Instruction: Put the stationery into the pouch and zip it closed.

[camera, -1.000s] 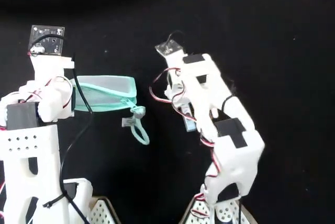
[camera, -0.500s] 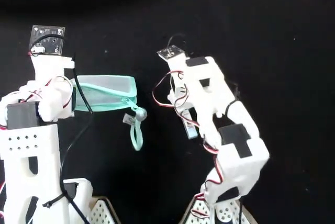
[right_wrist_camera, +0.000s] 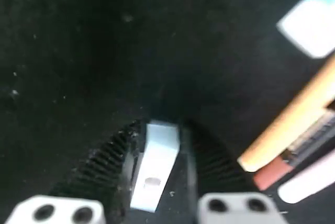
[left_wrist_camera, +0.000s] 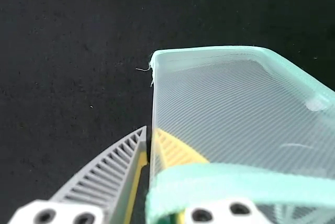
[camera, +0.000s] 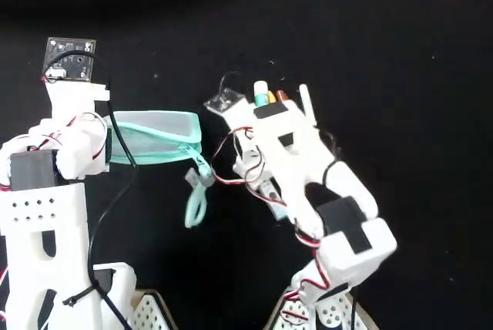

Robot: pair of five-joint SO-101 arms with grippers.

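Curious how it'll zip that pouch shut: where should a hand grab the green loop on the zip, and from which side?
Probably the free end of the loop, coming in from the right and pinching across it. It hangs slack above the table, trailing down from the pouch. The left hand grips the pouch's other end, bracing a pull.

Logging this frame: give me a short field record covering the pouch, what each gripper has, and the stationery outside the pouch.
pouch: mint mesh pouch, held up above the black table
left gripper: left gripper shut on one end of the pouch
right gripper: right gripper shut on a small pale blue block
outside the pouch: pens lying together on the table beside the right arm
strap: mint strap dangling from the pouch's far end above the table
zip state: cannot tell
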